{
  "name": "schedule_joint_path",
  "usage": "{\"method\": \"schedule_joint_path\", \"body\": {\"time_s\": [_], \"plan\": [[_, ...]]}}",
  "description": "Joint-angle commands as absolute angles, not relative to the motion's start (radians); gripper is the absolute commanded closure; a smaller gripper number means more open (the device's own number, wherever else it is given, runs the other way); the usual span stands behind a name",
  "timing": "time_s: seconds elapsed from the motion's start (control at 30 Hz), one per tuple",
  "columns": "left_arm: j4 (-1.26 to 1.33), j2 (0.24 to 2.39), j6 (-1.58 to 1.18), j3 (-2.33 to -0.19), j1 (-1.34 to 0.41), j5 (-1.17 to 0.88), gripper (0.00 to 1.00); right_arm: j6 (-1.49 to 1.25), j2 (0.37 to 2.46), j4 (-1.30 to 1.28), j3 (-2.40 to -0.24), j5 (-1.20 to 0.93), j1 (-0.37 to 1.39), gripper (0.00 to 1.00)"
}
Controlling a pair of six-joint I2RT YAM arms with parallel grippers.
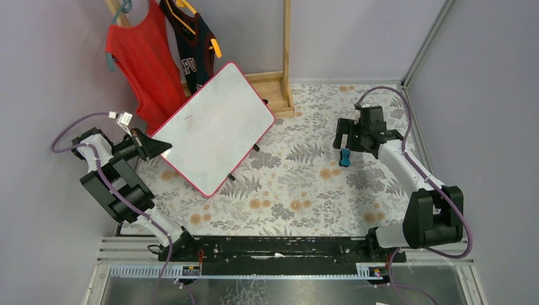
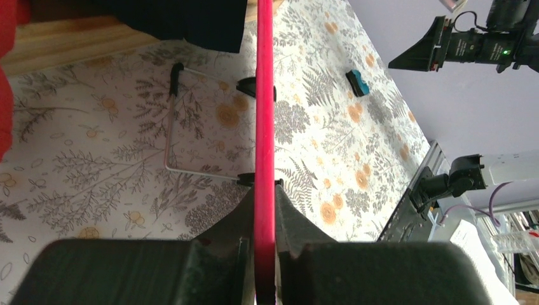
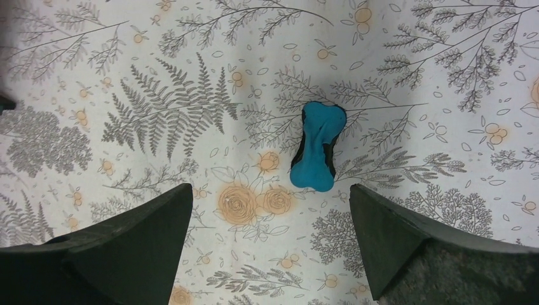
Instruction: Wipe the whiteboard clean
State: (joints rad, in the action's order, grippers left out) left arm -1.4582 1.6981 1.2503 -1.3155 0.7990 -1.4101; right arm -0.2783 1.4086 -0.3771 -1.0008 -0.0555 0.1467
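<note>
The whiteboard (image 1: 214,128), white with a pink-red frame, stands tilted on the floral cloth at the back left. My left gripper (image 1: 160,147) is shut on its left edge; the left wrist view shows the red frame (image 2: 264,127) edge-on between both fingers. A small blue eraser (image 1: 344,157) lies on the cloth at the right. My right gripper (image 1: 347,141) hovers open just above it. In the right wrist view the eraser (image 3: 316,155) lies just ahead of the gap between the two spread fingers (image 3: 143,238), touching neither.
A wooden rack (image 1: 285,57) with a red shirt (image 1: 143,60) and a dark shirt (image 1: 191,44) stands behind the board. The board's wire stand (image 2: 171,136) and black feet rest on the cloth. Grey walls close both sides.
</note>
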Motion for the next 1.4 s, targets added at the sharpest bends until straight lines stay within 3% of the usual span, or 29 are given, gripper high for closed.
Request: {"method": "schedule_joint_path", "body": {"time_s": [0.0,0.3,0.73,1.03,1.37], "plan": [[-1.429,1.698,1.3,-1.274,0.783,-1.237,0.89,-0.287,1.341,-0.344,-0.961,-0.097,0.149,0.01],[-1.454,1.688,1.323,-1.278,0.783,-1.241,0.8,-0.289,1.348,-0.345,-0.961,-0.106,0.153,0.01],[-1.453,1.643,1.243,-1.308,0.783,-1.259,0.75,-0.288,1.37,-0.344,-0.961,-0.084,0.155,0.01],[-1.453,1.594,1.172,-1.333,0.784,-1.281,0.64,-0.288,1.366,-0.341,-0.958,-0.083,0.155,0.01],[-1.451,1.495,1.138,-1.335,0.81,-1.243,0.63,-0.291,1.354,-0.343,-0.957,-0.083,0.155,0.01]]}}
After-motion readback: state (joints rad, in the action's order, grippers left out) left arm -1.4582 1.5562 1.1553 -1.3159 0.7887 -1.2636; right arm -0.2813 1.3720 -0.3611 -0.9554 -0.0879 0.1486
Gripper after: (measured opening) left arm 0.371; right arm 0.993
